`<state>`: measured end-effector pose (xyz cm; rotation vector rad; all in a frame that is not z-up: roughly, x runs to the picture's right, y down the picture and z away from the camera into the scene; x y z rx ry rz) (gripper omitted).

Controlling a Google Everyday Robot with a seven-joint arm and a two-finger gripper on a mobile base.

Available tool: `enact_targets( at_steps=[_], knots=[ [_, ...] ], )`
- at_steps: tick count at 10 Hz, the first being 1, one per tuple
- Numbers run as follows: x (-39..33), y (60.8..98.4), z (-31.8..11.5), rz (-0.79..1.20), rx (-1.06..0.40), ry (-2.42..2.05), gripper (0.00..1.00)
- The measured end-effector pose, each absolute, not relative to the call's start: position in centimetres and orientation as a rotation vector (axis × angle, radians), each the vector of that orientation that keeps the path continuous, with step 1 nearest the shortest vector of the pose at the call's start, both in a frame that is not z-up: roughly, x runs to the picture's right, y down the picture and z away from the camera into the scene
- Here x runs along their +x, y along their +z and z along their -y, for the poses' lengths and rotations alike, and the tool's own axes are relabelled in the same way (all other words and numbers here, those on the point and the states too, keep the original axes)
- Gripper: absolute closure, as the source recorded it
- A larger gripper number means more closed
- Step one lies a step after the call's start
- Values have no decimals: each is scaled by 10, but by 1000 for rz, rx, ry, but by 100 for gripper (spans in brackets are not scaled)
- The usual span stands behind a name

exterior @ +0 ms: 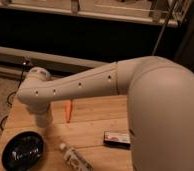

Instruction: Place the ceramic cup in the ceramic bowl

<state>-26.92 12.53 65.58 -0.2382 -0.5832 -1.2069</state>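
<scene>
Jaws impossible to read as the gripper hangs high over the wooden table, not yet over the ceramic bowl.

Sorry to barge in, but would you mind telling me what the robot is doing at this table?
The robot's white arm reaches across the wooden table, its wrist pointing down at the far left, where the gripper sits high over the tabletop. The black ceramic bowl waits empty at the front left. An orange marker, a white bottle and a small black box lie nearby.
</scene>
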Motion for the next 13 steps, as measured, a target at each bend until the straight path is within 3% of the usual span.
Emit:
enact_targets(
  at_steps=[3, 6, 10, 13],
  knots=[
    [-278, 596, -170, 617, -169, -1374, 99],
    [-306, 568, -198, 683, -146, -1459, 99],
    [-346, 577, -205, 732, -132, -1440, 99],
    [-360, 614, -215, 700, -147, -1409, 99]
  ],
)
